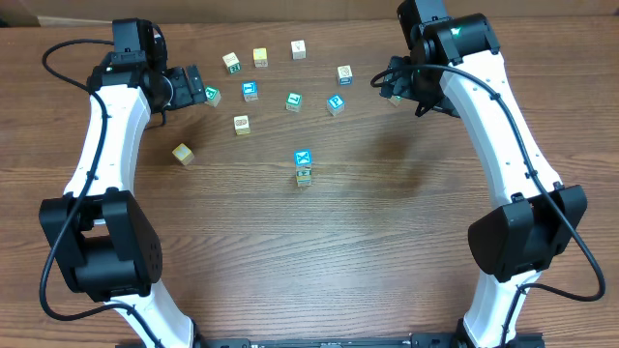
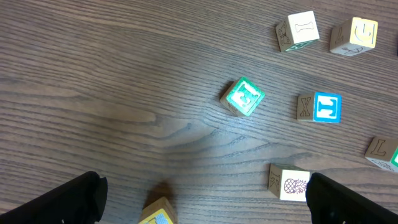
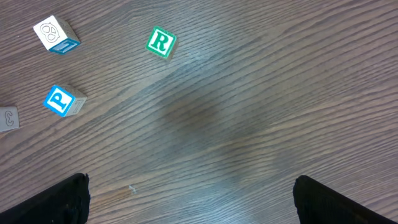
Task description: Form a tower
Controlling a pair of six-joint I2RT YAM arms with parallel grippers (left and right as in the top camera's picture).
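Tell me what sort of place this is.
Likely a robot test bench: a white left arm and right arm at a wood-grain table, loose picture cubes scattered on it, a small tower mid-table.

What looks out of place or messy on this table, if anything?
Nothing looks broken or spilled. The tower stands alone in the middle, while loose cubes lie scattered beyond it at mixed angles. A green-faced cube sits turned cornerwise compared with its neighbours.
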